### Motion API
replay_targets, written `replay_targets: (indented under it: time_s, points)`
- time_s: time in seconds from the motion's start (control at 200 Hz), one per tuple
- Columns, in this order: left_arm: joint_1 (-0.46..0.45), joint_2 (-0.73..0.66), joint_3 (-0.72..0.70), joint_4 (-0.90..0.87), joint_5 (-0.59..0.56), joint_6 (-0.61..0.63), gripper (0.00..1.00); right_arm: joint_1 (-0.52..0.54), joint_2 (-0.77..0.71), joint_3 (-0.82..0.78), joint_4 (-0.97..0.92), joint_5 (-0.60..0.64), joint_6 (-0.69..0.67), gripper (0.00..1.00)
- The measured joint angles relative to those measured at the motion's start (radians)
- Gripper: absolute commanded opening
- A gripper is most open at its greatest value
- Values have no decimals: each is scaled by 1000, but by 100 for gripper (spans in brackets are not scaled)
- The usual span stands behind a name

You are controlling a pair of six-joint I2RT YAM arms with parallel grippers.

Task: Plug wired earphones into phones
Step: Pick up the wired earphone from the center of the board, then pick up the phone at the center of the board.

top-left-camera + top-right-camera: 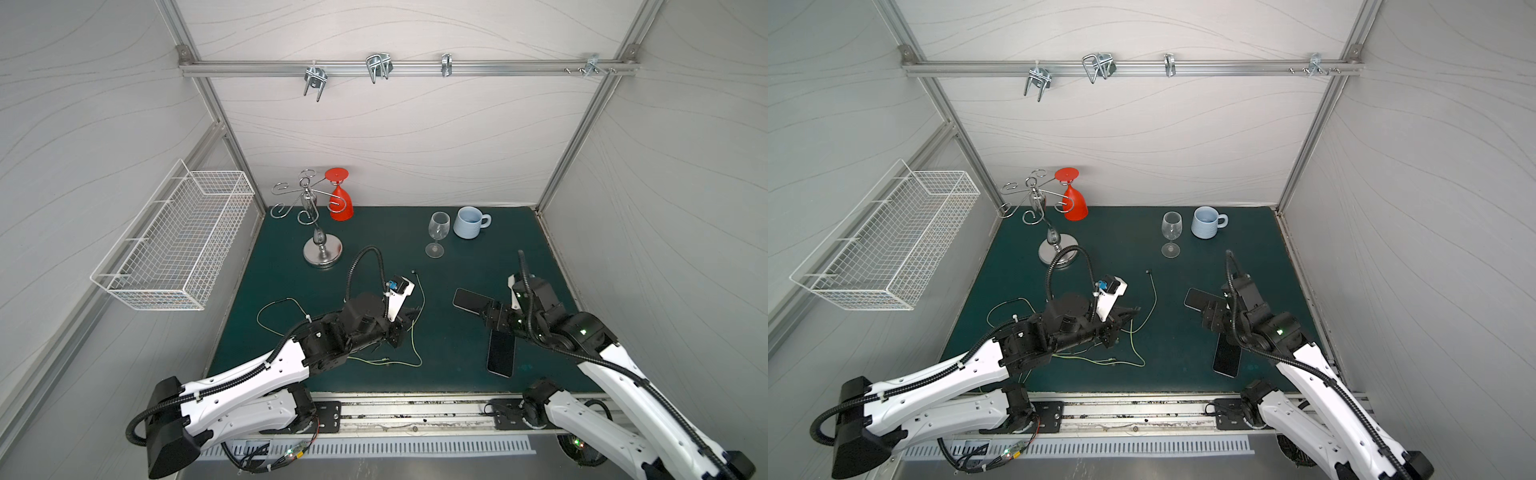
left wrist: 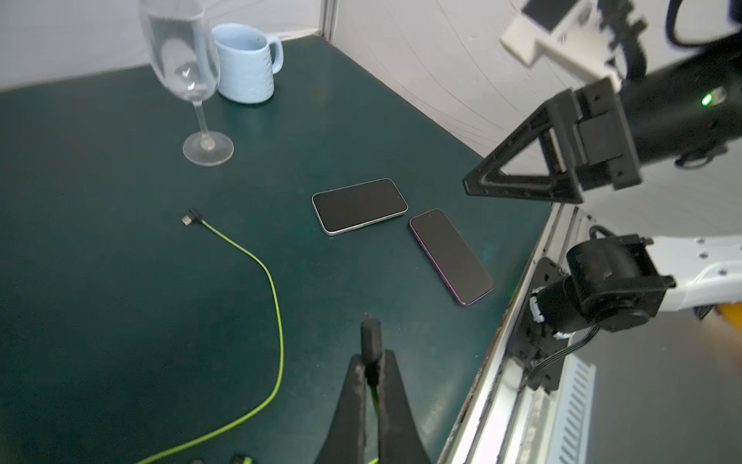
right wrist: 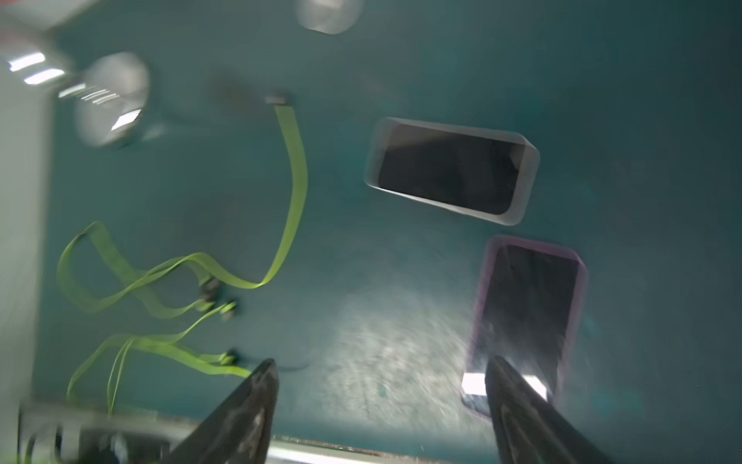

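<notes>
Yellow-green cord (image 2: 277, 321) of the wired earphones lies limp across the dark green mat (image 2: 100, 301). It looks thin, light and far too soft to push with, so the only useful hold is the small dark plug. The left gripper (image 2: 372, 355) is clamped on one plug (image 2: 370, 333), its tip pointing toward the phones; a second plug (image 2: 188, 217) lies free. The right gripper (image 3: 381, 361) hangs with jaws apart above the purple-edged phone (image 2: 450, 256), which lies just beside the silver-edged phone (image 2: 359, 205) — both flat, glossy and likely to slide unless braced at the edges.
</notes>
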Motion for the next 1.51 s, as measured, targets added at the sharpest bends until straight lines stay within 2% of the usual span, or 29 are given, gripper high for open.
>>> replay_targets:
  time_s: [0.12,0.19,0.44,0.685,0.93,1.301,1.411,1.506]
  points:
    - [0,-13,-41,14,-13,-88,0,-145,48,-74,-59,-27,113,94]
    - [0,-22,-47,13,-23,-122,0,-195,80,-97,-68,-38,147,98]
    - [0,-33,-54,14,-25,-174,0,-237,228,-163,2,-87,209,99]
    - [0,-33,-73,10,-27,-178,0,-243,327,-225,122,-117,235,99]
    - [7,-30,-73,4,-27,-169,0,-246,327,-280,182,-122,256,99]
    - [14,5,-73,4,11,-154,0,-243,290,-311,230,-107,209,99]
    - [14,8,-73,3,14,-154,0,-198,280,-319,240,-94,229,99]
    - [14,8,-73,3,12,-155,0,-114,285,-320,257,-68,269,99]
